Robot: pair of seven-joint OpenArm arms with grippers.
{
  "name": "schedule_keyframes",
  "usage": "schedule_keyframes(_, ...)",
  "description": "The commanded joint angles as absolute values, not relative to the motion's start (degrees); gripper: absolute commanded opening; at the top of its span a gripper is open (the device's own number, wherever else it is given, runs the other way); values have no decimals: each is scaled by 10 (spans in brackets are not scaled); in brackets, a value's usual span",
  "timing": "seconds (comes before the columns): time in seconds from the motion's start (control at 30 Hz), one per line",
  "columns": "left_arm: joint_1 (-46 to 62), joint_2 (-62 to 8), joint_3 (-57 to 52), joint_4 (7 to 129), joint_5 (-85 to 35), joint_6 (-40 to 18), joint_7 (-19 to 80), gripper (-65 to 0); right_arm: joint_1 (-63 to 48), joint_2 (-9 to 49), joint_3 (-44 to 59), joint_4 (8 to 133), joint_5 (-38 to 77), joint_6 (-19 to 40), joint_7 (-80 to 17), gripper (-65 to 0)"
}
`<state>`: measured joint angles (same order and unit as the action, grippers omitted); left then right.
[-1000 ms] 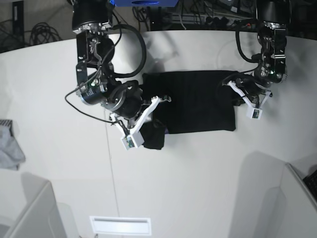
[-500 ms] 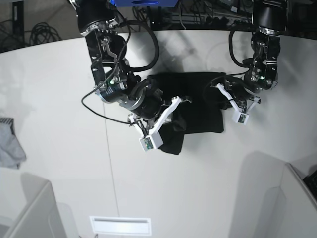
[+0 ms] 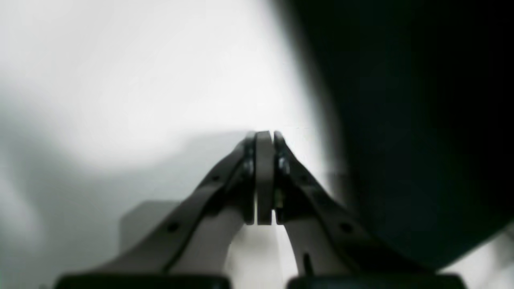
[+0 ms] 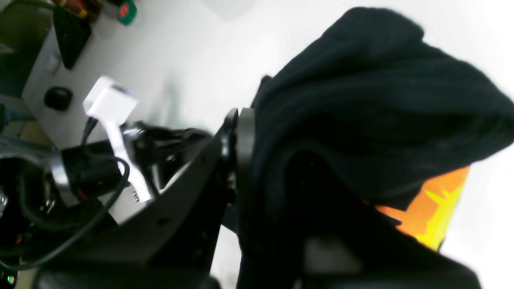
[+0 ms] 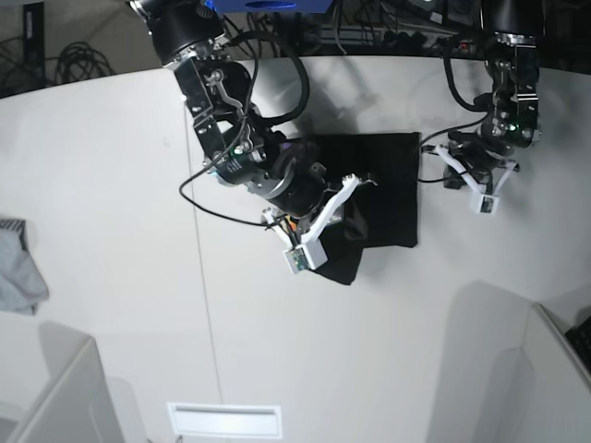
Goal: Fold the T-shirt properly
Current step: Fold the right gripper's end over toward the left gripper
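Right hand [image 4: 241,132] pinching soft, bunched black T-shirt [image 5: 388,175], left hand [image 3: 265,138] pressed together empty

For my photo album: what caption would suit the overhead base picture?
Right gripper carries a fold of the black T-shirt across the white table; left gripper waits shut beside it.

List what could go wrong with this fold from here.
1. The right gripper is shut on a bunched edge of the T-shirt, carrying it across; the cloth hanging below it may land creased rather than flat.
2. The left gripper is shut on nothing, beside the shirt's edge on the table, so that side is unpinned and may drag along.
3. The orange print shows under the lifted fold, which may set down skewed.
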<state>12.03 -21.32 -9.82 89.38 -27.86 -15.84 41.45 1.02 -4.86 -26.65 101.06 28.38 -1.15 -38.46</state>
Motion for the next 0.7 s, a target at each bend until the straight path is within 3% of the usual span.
schedule_keyframes(0.0,124,-218,-110,912,-288,-164,407,-650,20,-55,-271,1019,293,-11,-367,-650)
schedule_keyframes(0.67,208,-233,-221,920,-289,-165,406,-650,46,-64,-305,902,294,-36,-327,-650)
